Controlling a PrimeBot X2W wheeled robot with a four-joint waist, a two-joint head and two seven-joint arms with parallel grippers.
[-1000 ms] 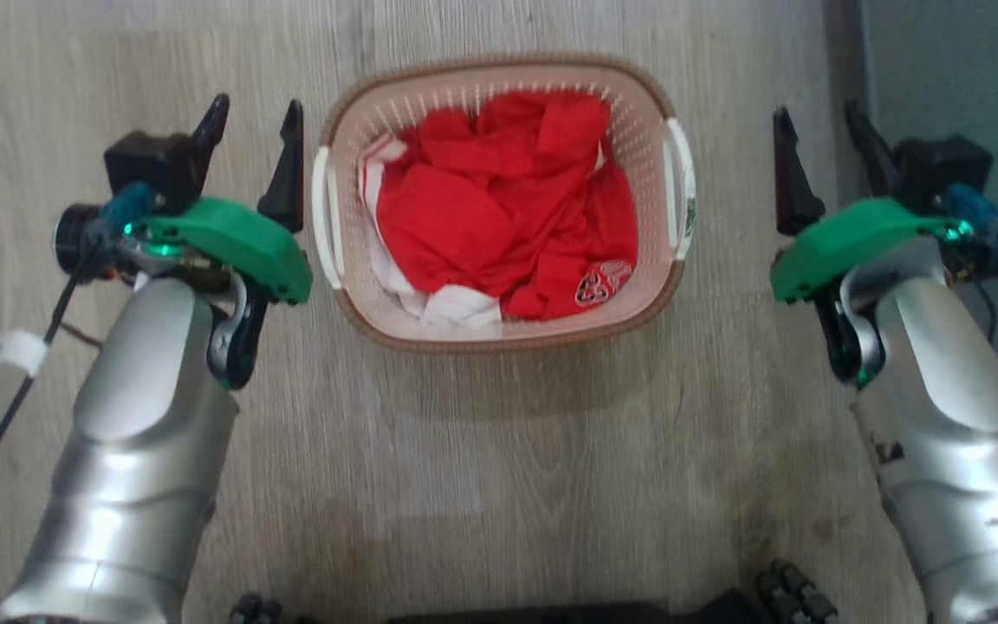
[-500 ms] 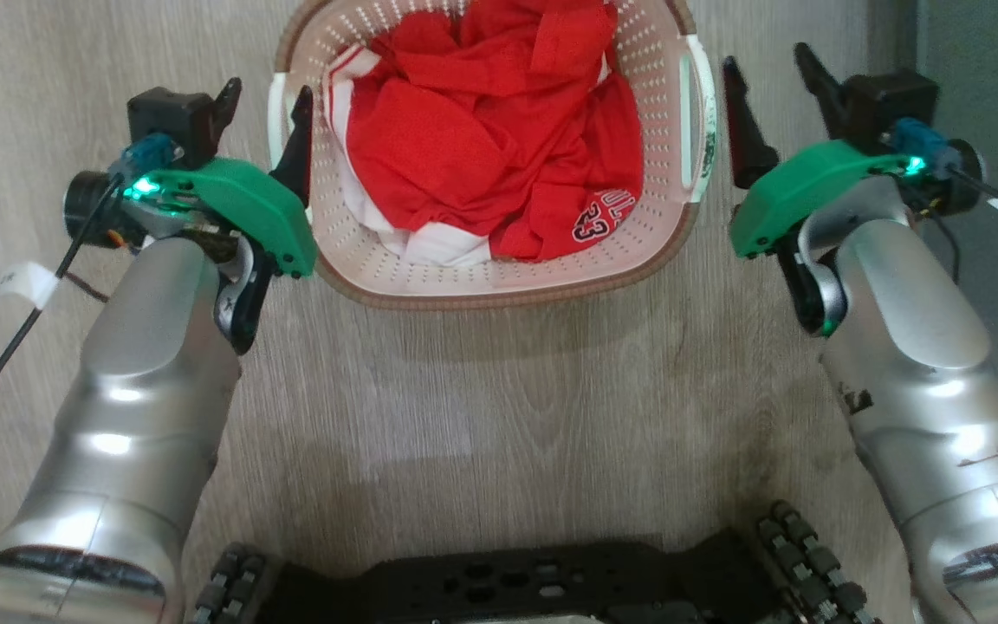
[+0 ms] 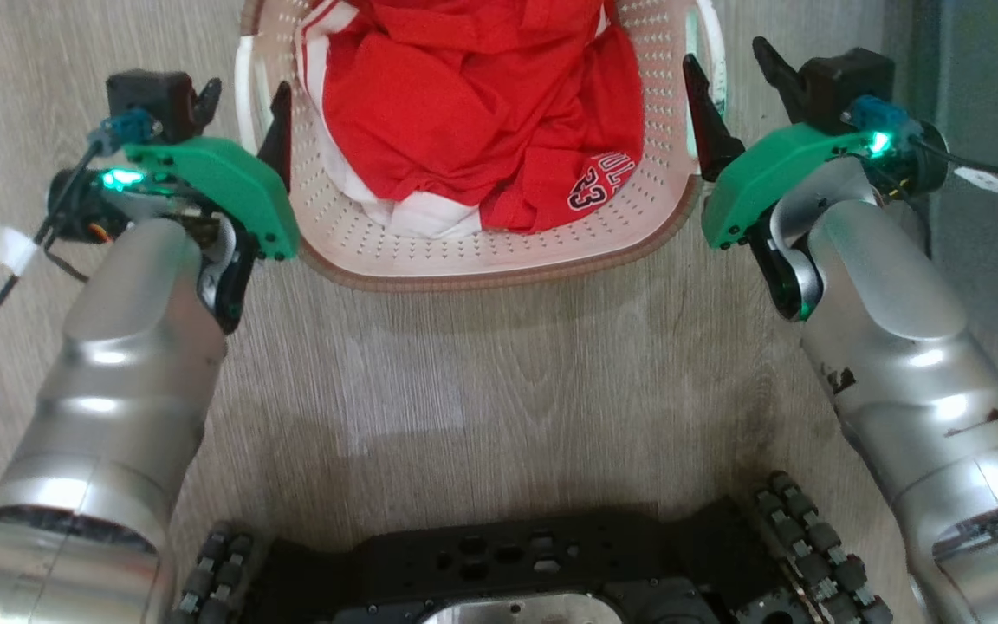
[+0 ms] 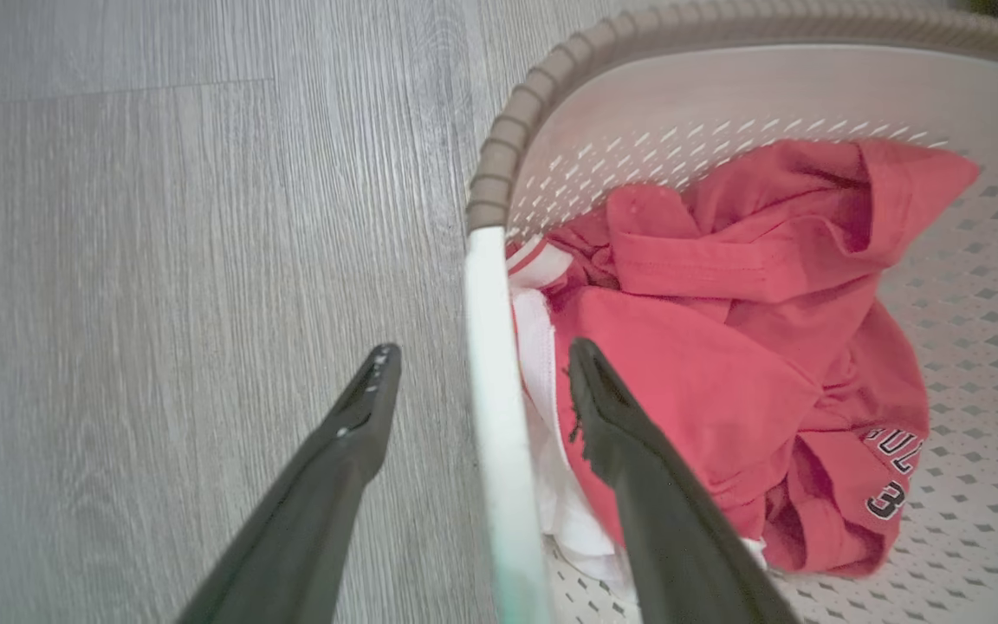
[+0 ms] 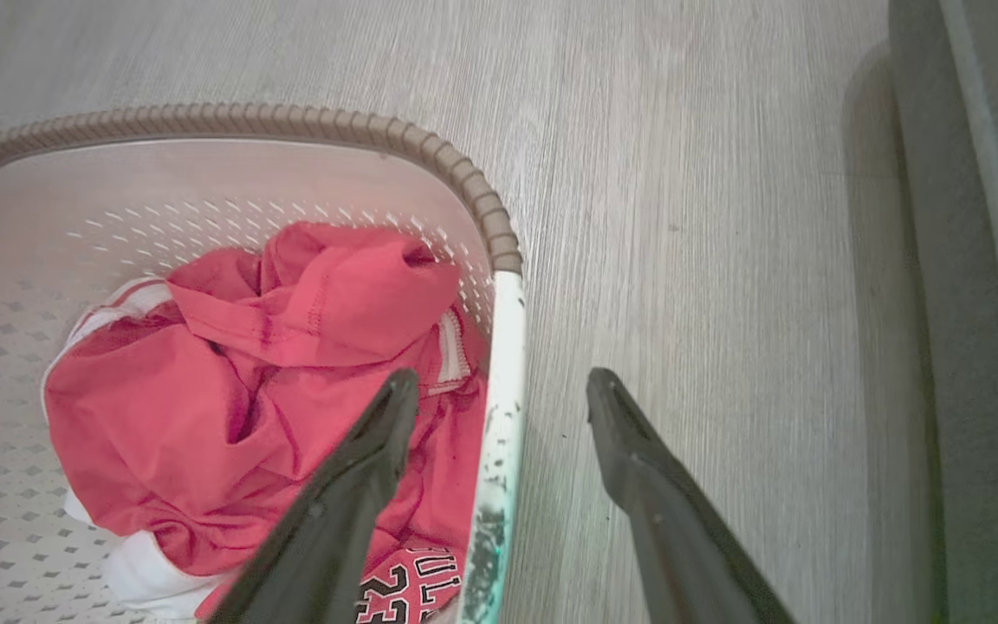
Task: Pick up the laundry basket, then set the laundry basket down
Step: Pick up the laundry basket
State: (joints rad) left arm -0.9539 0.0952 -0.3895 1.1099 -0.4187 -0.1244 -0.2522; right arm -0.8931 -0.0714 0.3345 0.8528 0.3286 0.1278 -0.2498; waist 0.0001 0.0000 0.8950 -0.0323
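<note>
The laundry basket (image 3: 499,270) stands on the wood floor at the top of the head view, cream perforated plastic with a brown woven rim, holding crumpled red and white clothes (image 3: 482,95). My left gripper (image 3: 242,102) is open astride the basket's left white handle (image 4: 486,286), one finger outside and one finger over the clothes; no contact shows. My right gripper (image 3: 730,68) is open astride the right handle (image 5: 508,321) in the same way. In the wrist views, the left gripper (image 4: 482,354) and the right gripper (image 5: 501,380) each have a handle bar running between the fingers.
My dark wheeled base (image 3: 499,563) lies at the bottom of the head view. A grey upright surface (image 3: 984,69) runs along the floor on the right, close to the right arm; its edge (image 5: 967,260) is right of the right fingers.
The head camera has tipped down, bringing the base into view. Both open grippers have closed in from beside the basket to straddle its two handles.
</note>
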